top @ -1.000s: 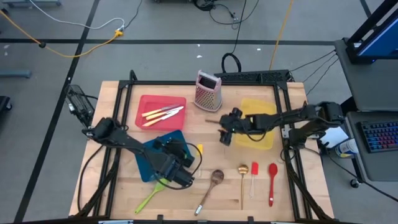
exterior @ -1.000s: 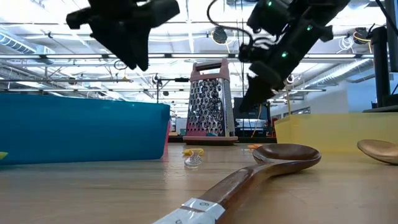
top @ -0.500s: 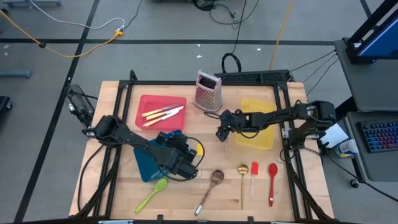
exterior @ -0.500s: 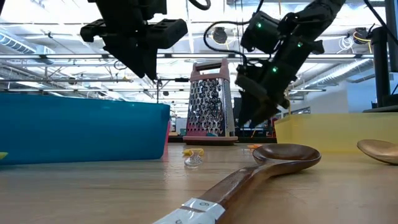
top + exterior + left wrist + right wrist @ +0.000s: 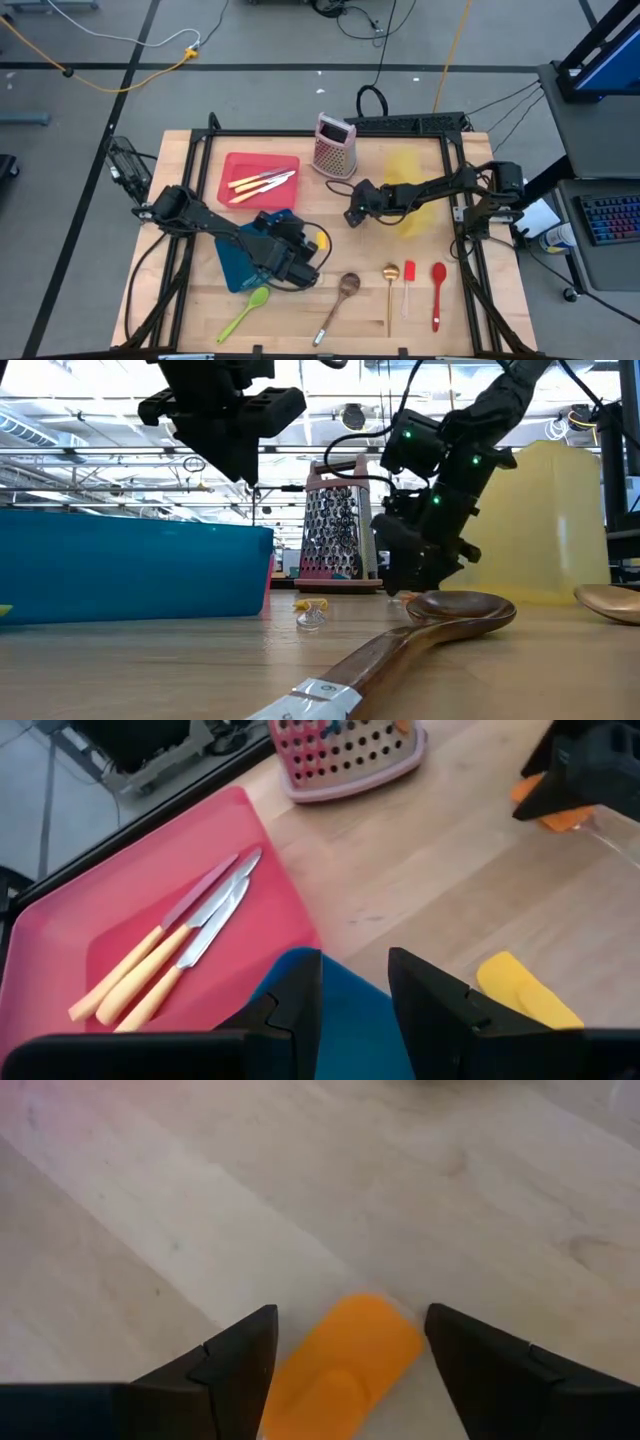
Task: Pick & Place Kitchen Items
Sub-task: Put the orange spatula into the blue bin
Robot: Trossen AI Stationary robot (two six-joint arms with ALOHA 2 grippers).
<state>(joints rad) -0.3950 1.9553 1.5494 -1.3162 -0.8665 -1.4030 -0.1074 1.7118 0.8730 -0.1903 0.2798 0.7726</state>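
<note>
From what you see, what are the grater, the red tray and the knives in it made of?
Grater: probably shiny metal, going by its perforated face, with a pink, likely plastic frame. Red tray: looks like matte moulded plastic, uniform colour with a raised rim. Knives: grey, reflective blades suggest metal; the cream handles look like smooth plastic, though that is uncertain.

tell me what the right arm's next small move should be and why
Probably close the fingers. The right gripper is open and low over the table, and the orange spatula lies right between its two fingers, so a grip looks lined up; ease down first if it is not yet low enough.
</note>
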